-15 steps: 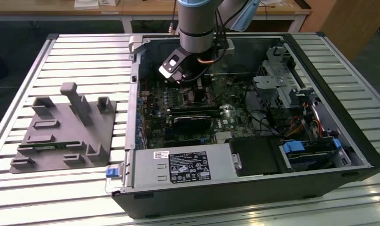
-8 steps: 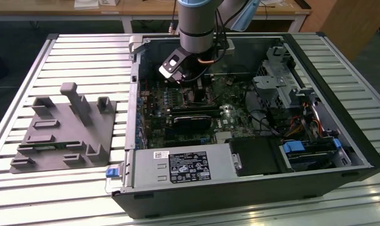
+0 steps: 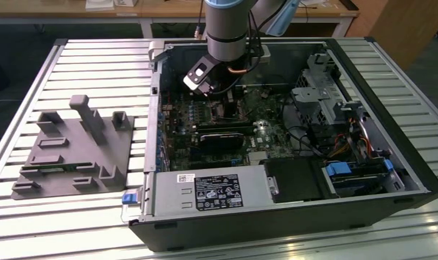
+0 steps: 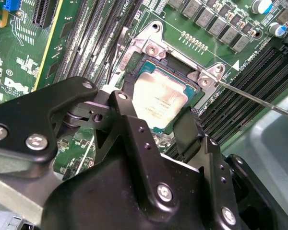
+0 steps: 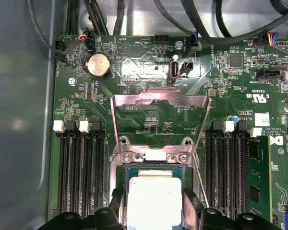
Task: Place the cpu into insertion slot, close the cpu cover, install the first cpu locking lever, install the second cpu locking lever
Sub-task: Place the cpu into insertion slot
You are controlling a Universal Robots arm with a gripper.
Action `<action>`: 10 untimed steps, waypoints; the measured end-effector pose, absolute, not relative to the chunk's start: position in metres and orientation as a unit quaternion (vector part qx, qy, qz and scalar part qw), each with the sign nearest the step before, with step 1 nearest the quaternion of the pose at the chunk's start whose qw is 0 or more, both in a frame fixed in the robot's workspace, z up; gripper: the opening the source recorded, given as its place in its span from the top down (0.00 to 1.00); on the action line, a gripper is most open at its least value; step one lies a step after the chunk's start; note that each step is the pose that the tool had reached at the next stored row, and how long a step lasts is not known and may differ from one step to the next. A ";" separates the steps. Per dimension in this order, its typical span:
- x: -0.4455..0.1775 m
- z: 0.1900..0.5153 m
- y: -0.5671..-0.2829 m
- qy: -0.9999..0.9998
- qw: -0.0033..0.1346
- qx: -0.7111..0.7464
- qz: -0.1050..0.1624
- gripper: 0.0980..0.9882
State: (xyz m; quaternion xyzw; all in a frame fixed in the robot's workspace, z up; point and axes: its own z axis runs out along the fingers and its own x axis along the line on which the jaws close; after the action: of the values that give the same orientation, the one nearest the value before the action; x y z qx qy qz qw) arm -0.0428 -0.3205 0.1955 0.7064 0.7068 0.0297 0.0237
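The cpu (image 4: 161, 98) (image 5: 154, 191), a silver-topped square chip, lies in the insertion slot (image 4: 151, 48) (image 5: 153, 157) on the green board. My gripper (image 4: 156, 108) (image 5: 153, 213) straddles it, with its black fingers (image 4: 129, 124) open on two opposite sides of the chip. In the exterior view the gripper (image 3: 220, 100) hangs low inside the computer case over the board. The cpu cover (image 5: 161, 98), a silvery frame with a window, stands flipped open beyond the slot. A thin locking lever (image 4: 259, 100) (image 5: 199, 182) sticks out beside the slot, unlatched.
Long black memory slots (image 5: 79, 172) (image 5: 225, 167) flank the socket. Cables (image 5: 240, 33) run across the board's edge. In the exterior view the case (image 3: 392, 179) holds a power supply (image 3: 212, 192) and drive bays (image 3: 327, 103); a grey fixture (image 3: 74, 151) sits at that view's left.
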 end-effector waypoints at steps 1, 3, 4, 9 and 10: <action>-0.043 0.196 -0.320 0.707 0.024 0.706 0.030 0.44; -0.043 0.196 -0.321 0.707 0.024 0.706 0.030 0.44; -0.043 0.197 -0.321 0.707 0.024 0.706 0.030 0.44; -0.043 0.201 -0.320 0.707 0.024 0.706 0.030 0.44; -0.043 0.201 -0.320 0.707 0.024 0.706 0.030 0.44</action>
State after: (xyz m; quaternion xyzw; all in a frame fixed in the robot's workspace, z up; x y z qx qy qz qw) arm -0.0428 -0.3204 0.2012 0.7065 0.7067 0.0298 0.0237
